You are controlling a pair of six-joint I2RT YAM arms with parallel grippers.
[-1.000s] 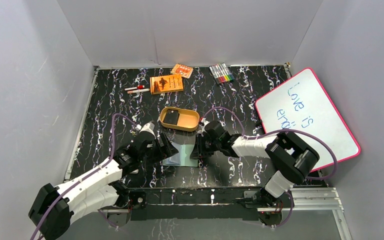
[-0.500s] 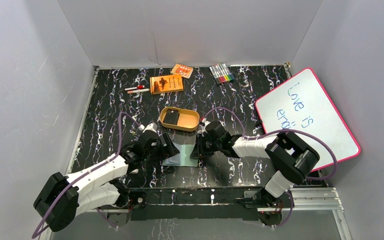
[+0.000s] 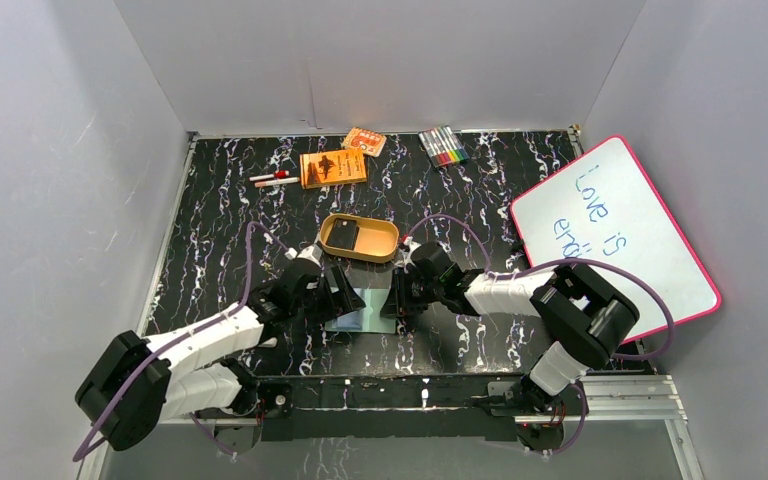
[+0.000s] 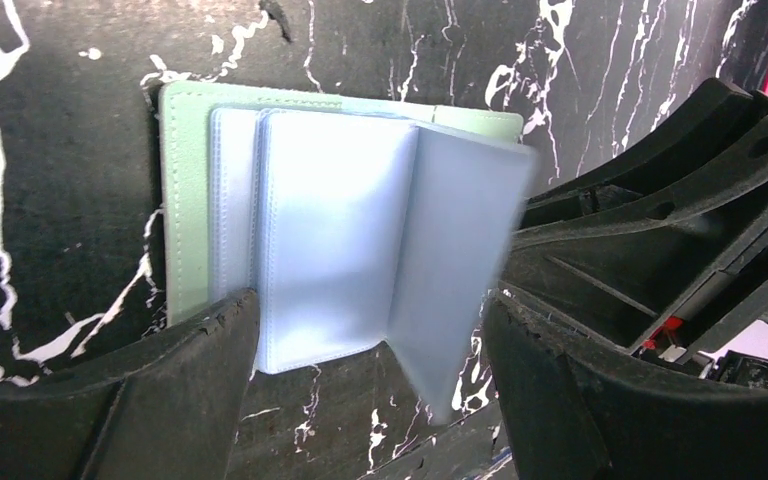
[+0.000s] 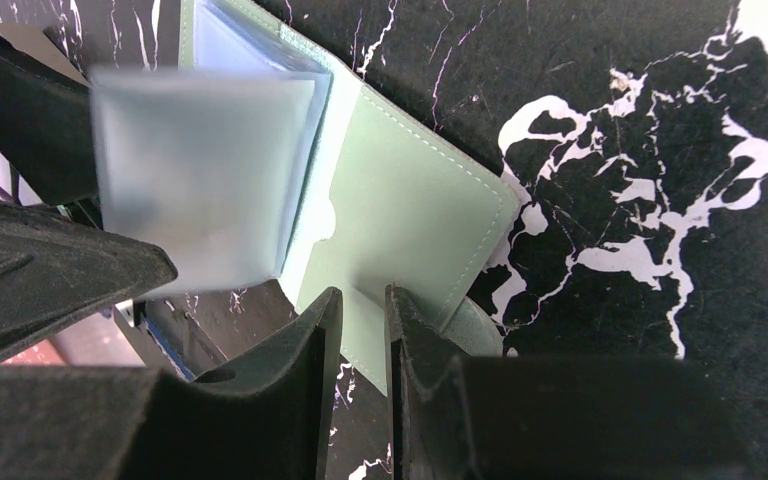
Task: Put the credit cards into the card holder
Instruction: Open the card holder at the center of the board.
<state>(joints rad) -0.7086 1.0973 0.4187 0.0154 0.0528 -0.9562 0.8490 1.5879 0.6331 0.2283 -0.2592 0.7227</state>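
my right gripper (image 5: 362, 300) is holding down the cover of the pale green card holder (image 5: 410, 210), left gripper (image 4: 365, 320) gaping; a jostle risks flopping its clear plastic sleeves (image 4: 330, 240) shut.

Blurred clear sleeve (image 4: 460, 270) of card holder (image 4: 185, 200)

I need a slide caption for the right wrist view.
Right end effector holds down the cover of the open card holder.

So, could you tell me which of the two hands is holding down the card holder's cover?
The right hand, fingers resting on the cover of the card holder; the left hand stands wide open.
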